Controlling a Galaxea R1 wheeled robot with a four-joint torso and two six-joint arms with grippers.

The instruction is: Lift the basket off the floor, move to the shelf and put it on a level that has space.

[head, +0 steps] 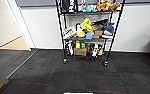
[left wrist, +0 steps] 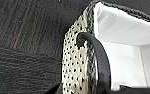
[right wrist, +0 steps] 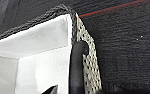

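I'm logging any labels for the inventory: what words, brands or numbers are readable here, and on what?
None can be read.
Boxes on the shelf: printed marks, too blurred to read.
Basket: woven pattern, no text.
Floor: red line, no writing.

Tall black metal wire rack (head: 88, 32) is cropped by the head view's top edge; toys on its tiers are blurred past identification. Cream woven basket (left wrist: 76, 65) is cut off at the wrist frames' edges, its dark loop handle (right wrist: 76, 67) running off-frame. Gripper fingers cannot be made out.
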